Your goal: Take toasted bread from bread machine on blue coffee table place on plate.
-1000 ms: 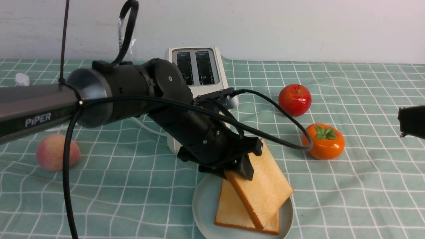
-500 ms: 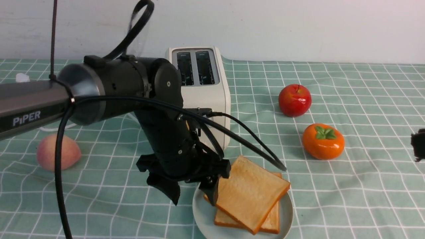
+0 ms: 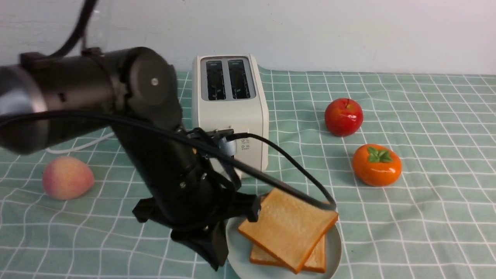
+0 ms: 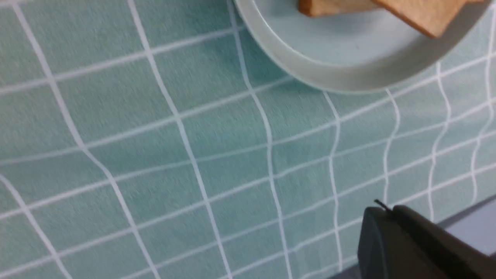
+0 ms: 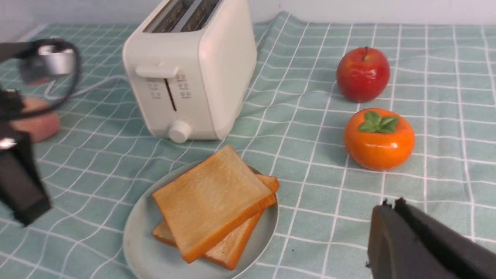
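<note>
- Front view: since 0.5 s ago the left gripper has drawn back from the toasted bread, and more of the front of the bread machine now shows. The jaws stand apart and grip nothing, low over the blue coffee table at the left rim of the plate.
- The 2 slices lie stacked on the plate, the upper one askew on the lower. The bread machine stands just behind.
- An apple and a persimmon sit to the right, and a peach to the left.
- Left wrist view: 1 dark finger hangs over the cloth, apart from the plate's rim.
- Right wrist view: the right gripper is closed. It is clear of the plate.
</note>
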You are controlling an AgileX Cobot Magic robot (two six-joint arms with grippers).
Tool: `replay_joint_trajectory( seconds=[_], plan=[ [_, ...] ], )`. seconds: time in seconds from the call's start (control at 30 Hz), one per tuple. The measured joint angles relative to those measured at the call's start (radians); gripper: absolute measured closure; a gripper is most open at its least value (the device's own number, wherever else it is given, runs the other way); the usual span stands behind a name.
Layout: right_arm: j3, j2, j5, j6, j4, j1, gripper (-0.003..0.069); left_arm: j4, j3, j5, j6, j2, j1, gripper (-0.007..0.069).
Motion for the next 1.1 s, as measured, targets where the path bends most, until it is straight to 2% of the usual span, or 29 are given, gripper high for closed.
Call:
replay_joint_trajectory(
  seconds=[0.13,0.5,0.8,1.1],
  plan=[
    [0.151,-0.120,-0.084,0.000,0.000,0.000,0.0676,-0.050,0.109,0.000,0.000,-0.178,0.000,0.0638],
    [0.356,-0.185,-0.099,-0.003,0.000,0.000,0.0669,-0.068,0.195,0.043,0.001,-0.576,0.000,0.0638],
    [0.436,-0.185,-0.074,-0.004,0.007,0.000,0.0664,-0.179,0.196,0.077,0.001,-0.739,0.000,0.0638],
    [0.436,-0.185,-0.074,-0.004,0.015,0.000,0.0657,-0.156,0.196,0.077,0.012,-0.774,0.000,0.0638]
  ],
)
